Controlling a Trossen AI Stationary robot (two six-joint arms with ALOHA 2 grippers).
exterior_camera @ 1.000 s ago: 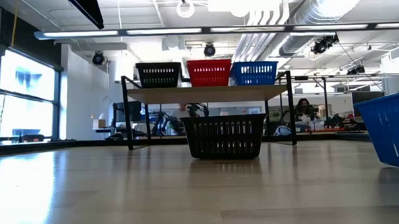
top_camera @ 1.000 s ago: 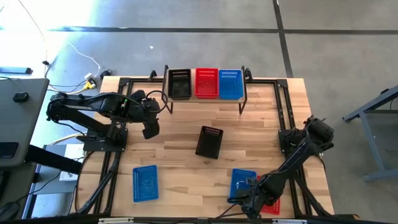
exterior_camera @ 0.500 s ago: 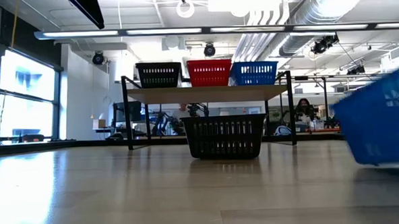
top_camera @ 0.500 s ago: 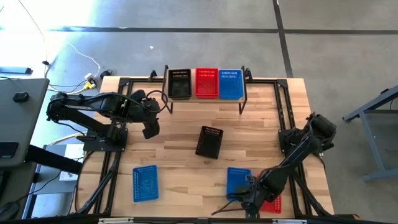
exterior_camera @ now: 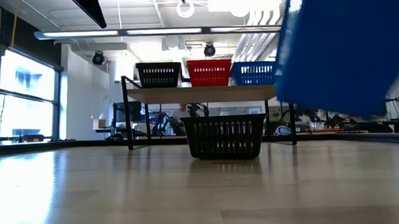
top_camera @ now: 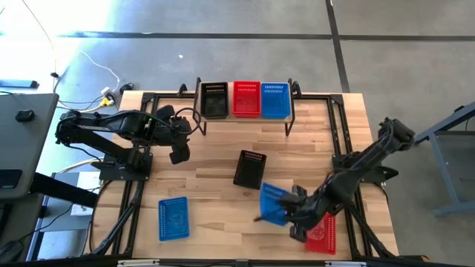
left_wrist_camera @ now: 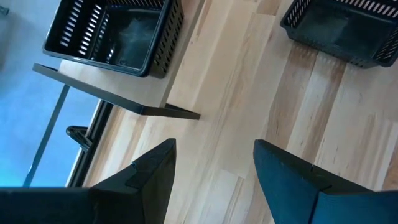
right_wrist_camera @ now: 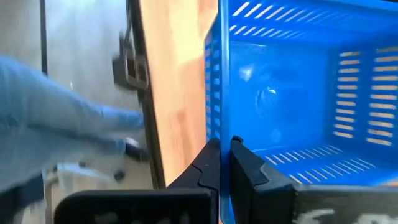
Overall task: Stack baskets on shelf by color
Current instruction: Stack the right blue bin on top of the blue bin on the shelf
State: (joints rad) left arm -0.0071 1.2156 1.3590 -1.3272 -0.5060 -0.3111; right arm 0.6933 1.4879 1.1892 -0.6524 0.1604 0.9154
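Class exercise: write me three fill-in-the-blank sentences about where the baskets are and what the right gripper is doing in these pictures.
1. The right gripper is shut on the wall of a ____ basket.
2. On the shelf, the basket between the black and blue ones is ____.
3. The lone black basket stands on the ____, in front of the shelf.

Missing words: blue; red; table

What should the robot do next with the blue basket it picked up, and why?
Probably carry it up toward the shelf. The right pincer is shut on the blue basket, which hangs tilted above the table, and another blue basket already sits at the shelf's right end to stack into.
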